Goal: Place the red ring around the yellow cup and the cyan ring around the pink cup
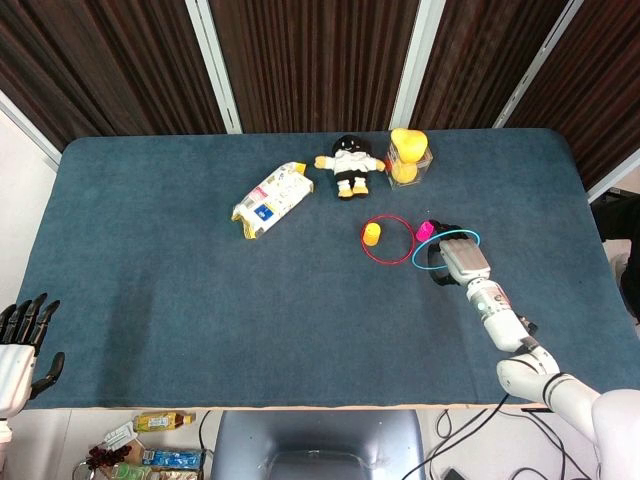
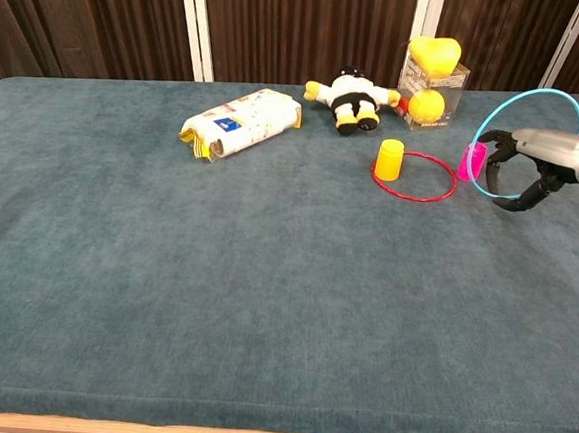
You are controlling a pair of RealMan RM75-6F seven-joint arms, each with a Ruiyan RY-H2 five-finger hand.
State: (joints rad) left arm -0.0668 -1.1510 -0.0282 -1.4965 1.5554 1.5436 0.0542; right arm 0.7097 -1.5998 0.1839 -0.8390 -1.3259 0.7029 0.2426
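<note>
The red ring lies flat on the blue cloth with the yellow cup standing inside its left edge. The pink cup stands just right of that ring. My right hand holds the cyan ring in the air, tilted, right beside the pink cup and slightly over it. My left hand hangs off the table's near left corner, fingers spread, holding nothing; the chest view does not show it.
A snack bag lies at centre left. A plush doll and a clear box with yellow toys sit behind the cups. Dark curtains stand behind the table's far edge.
</note>
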